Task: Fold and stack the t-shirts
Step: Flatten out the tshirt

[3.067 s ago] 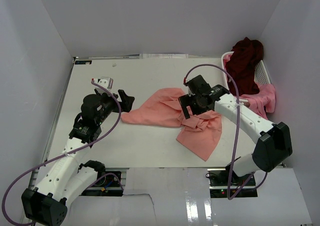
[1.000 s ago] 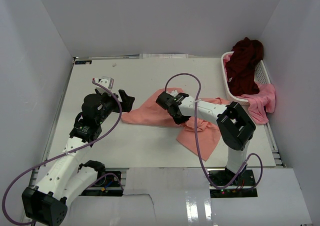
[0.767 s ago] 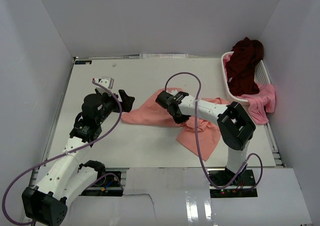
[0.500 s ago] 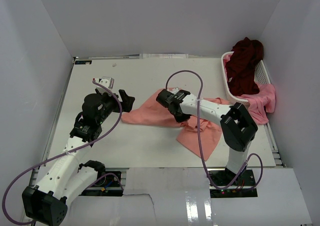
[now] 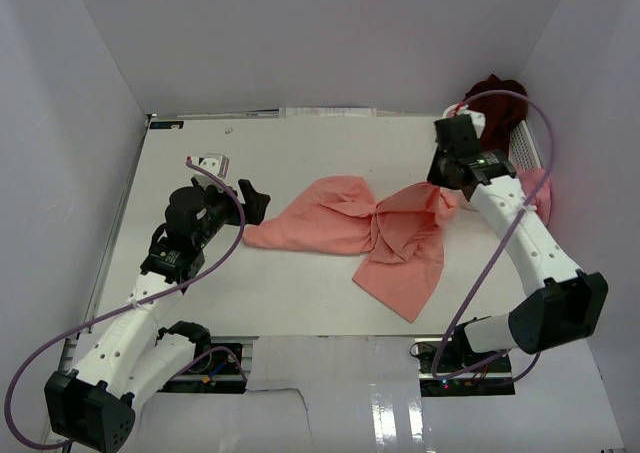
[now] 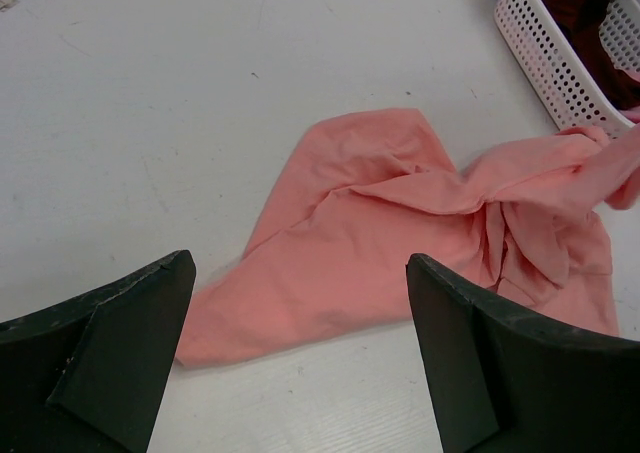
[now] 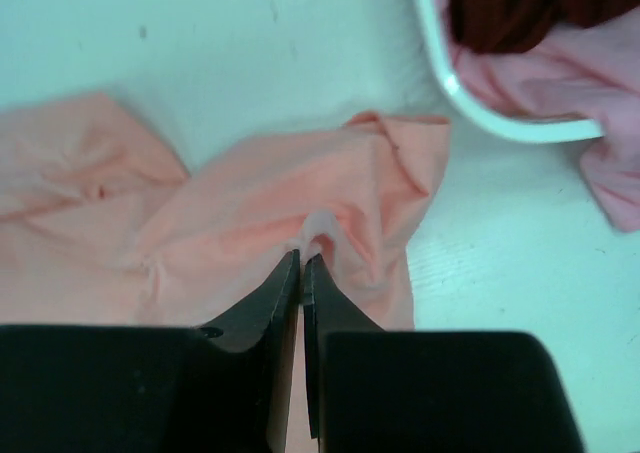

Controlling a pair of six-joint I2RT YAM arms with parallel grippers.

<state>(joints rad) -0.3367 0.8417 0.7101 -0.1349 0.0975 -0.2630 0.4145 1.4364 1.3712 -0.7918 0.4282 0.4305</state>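
Right hand [image 7: 302,261] clamped on salmon-pink t-shirt [image 5: 340,218] near basket [image 7: 500,128]; left hand [image 6: 298,263] apart, empty.

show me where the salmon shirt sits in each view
Top external: salmon shirt in the middle, bunched at its centre.
Left wrist: centre to right edge, beyond the open left gripper.
Right wrist: left and centre, pinched in the right gripper.
Shared landmark: white basket, upper right in every view.
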